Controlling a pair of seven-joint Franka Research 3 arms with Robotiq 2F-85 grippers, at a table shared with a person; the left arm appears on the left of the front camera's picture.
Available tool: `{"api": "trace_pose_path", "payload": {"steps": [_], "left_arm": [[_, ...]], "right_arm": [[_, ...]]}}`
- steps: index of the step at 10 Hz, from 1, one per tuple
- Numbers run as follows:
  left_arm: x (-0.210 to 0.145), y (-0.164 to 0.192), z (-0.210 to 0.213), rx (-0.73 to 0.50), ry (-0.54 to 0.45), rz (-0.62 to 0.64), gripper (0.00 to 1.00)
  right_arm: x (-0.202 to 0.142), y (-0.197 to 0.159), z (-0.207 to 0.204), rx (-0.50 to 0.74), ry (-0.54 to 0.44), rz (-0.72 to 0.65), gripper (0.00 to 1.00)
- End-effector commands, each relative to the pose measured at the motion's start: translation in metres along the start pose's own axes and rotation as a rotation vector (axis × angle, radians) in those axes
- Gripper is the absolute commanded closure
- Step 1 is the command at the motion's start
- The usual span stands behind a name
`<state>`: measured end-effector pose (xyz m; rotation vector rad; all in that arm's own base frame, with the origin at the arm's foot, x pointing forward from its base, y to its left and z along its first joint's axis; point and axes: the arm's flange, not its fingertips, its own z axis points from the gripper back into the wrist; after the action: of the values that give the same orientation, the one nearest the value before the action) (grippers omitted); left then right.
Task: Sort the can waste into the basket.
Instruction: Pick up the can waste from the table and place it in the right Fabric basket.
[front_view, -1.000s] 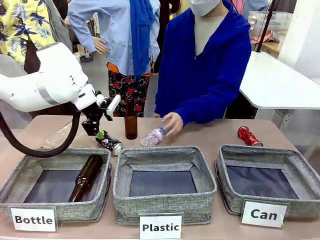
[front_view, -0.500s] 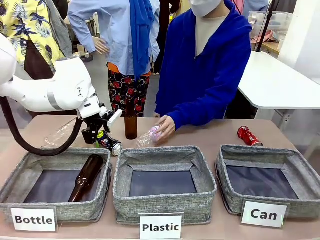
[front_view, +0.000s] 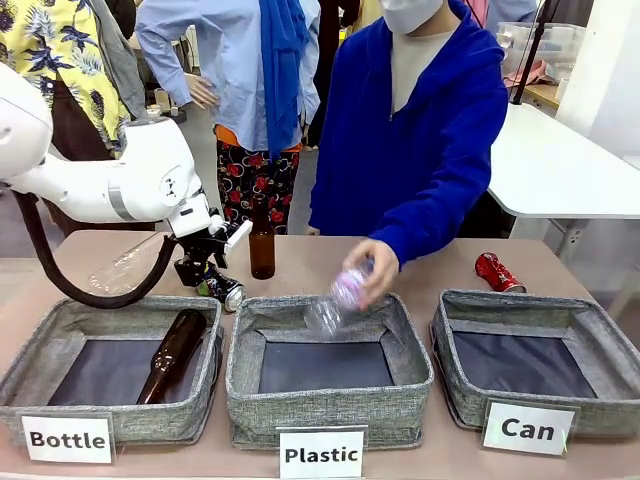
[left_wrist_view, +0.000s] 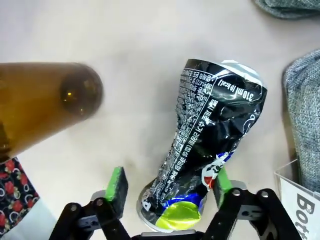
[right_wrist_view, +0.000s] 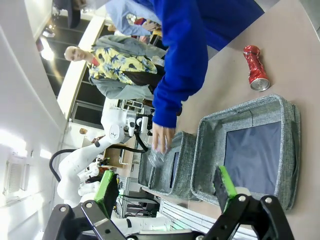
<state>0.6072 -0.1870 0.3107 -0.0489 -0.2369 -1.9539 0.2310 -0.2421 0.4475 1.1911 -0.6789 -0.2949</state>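
A: Left fingers, quick?

B: Left gripper is spread, with green pads on either side of the yellow-green end of the black can. One pad is about touching the can and the other shows a gap, so I'd say it isn't pinched yet.

A: Why that end?

B: My guess is that the crushed body is lumpy and the round end gives a truer grip. The can lies flat on the table, just behind the "Bottle" basket and near the upright brown bottle. The fingers come down beside the bottle, apart from it.

A: Right arm?

B: Right gripper is spread wide and holds nothing. It is held off to the side of the "Can" basket, probably waiting.

A: Other can?

B: The red can lies on the table just behind that basket, untouched. The basket has no cans in it.

A: And the person?

B: One hand holds a clear plastic bottle over the "Plastic" basket. That's their share, apart from the cans.

A: Risk?

B: Probably the long carry across the middle, past that hand.
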Motion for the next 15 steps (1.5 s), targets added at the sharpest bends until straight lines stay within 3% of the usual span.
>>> {"api": "trace_pose_path", "payload": {"steps": [1, 2, 3, 9, 12, 15], "left_arm": [[-0.003, 0.004, 0.003, -0.009, 0.007, 0.014, 1.0], [-0.005, 0.005, 0.005, -0.01, -0.007, 0.015, 0.65], [-0.006, 0.005, 0.006, -0.004, -0.01, 0.018, 1.0], [-0.009, 0.003, 0.011, -0.013, -0.041, 0.017, 1.0], [-0.027, -0.035, 0.072, -0.204, -0.144, -0.022, 1.0], [-0.034, -0.109, 0.152, -0.096, -0.197, 0.103, 1.0]], "right_arm": [[0.002, 0.001, 0.0, 0.023, -0.018, 0.025, 0.0], [0.002, 0.001, 0.0, 0.023, -0.018, 0.025, 0.0], [0.002, 0.001, 0.0, 0.023, -0.018, 0.025, 0.0], [0.002, 0.001, 0.0, 0.023, -0.018, 0.025, 0.0], [0.002, 0.001, 0.0, 0.023, -0.018, 0.025, 0.0], [0.002, 0.001, 0.0, 0.023, -0.018, 0.025, 0.0]]}}
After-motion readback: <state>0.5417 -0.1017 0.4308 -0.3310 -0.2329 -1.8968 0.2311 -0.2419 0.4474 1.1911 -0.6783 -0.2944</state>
